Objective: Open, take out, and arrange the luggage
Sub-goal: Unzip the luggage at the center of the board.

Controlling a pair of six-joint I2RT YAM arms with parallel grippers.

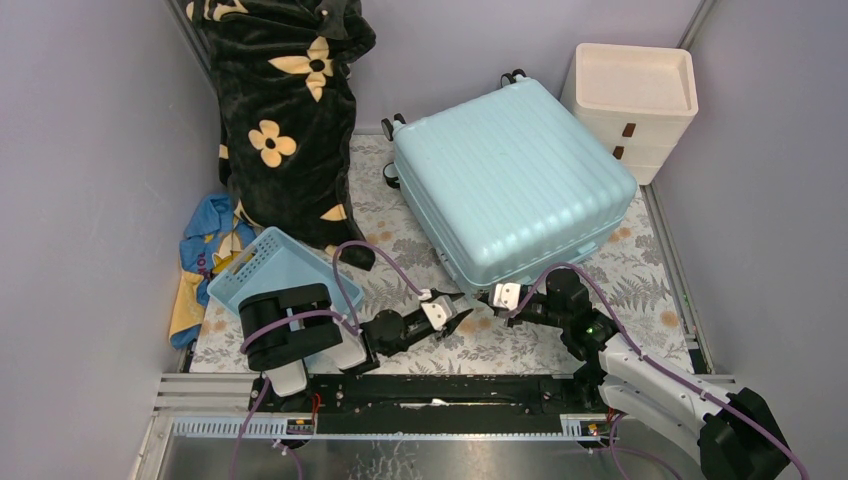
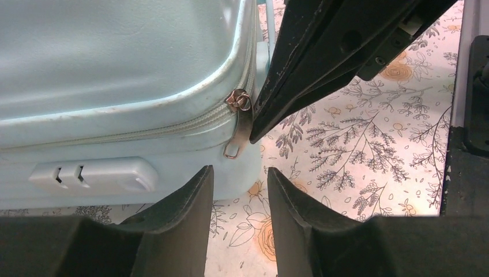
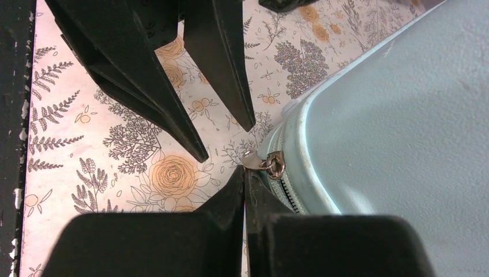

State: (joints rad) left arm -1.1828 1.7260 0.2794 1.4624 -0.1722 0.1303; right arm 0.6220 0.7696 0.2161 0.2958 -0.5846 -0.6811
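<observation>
On the floral mat [image 1: 390, 215], the closed luggage [image 1: 515, 180] lies flat, its far corner close to the drawer unit [image 1: 632, 100], with bare mat along its near edge. Only the 2 wrist views show the zipper pull [image 2: 238, 124] at the near corner seam. The right gripper [image 3: 245, 172] is pinched together on that pull. The left gripper [image 2: 239, 173] hovers just beside it, jaws partly apart, holding nothing.

Luggage [image 1: 510, 180] lies between basket [image 1: 262, 266] and drawer unit [image 1: 635, 100].
</observation>
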